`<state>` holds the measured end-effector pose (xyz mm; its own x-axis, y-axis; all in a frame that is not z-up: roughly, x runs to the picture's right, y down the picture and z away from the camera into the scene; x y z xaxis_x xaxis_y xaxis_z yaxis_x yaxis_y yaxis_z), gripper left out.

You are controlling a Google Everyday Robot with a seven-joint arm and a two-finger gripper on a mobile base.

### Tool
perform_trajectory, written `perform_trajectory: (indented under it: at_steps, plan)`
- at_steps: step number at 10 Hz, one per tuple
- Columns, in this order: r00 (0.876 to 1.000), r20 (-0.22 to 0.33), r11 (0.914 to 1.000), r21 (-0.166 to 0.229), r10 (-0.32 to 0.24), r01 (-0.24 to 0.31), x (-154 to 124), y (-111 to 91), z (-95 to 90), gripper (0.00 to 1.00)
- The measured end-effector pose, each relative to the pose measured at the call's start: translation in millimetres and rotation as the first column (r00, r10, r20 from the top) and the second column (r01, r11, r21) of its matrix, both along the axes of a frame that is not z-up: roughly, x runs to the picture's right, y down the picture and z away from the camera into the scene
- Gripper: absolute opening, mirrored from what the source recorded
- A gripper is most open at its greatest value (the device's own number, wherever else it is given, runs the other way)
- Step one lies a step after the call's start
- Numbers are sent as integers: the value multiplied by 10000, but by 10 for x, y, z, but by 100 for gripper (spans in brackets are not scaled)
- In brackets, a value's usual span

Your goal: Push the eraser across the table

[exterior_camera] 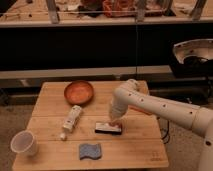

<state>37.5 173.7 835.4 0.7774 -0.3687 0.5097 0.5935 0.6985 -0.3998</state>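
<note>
while it is clenched shut and seems to grip nothing, the gripper (114, 121) hangs at the end of the arm (150, 102) low over the middle of the table (142, 150), its tip at the eraser (107, 128), right of its middle; whether it bears on the top face, or on the block at all, i cannot tell. the eraser lies flat, its long side running left to right, near the table's centre and a little toward the front. near its left lies a white tube (73, 118), slanted, with a small cap (63, 136) loose beside its lower end; behind the tube sits a wooden bowl (78, 92), in front of the eraser a blue sponge (90, 150), and at the front left corner a cup (24, 143). i judge the push itself to be the step in hand: the eraser has plenty of table left to cross. the next move calls for a steady slide with the tip low so it does not ride off the block, and, if the push goes left, a line that runs between tube and sponge rather than into either
</note>
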Motion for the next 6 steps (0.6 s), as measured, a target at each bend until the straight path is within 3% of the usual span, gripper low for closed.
perform_trajectory:
  at_steps: [6]
  plan:
    - [9954,131,9955,18,-950,950,-58,96,35,0]
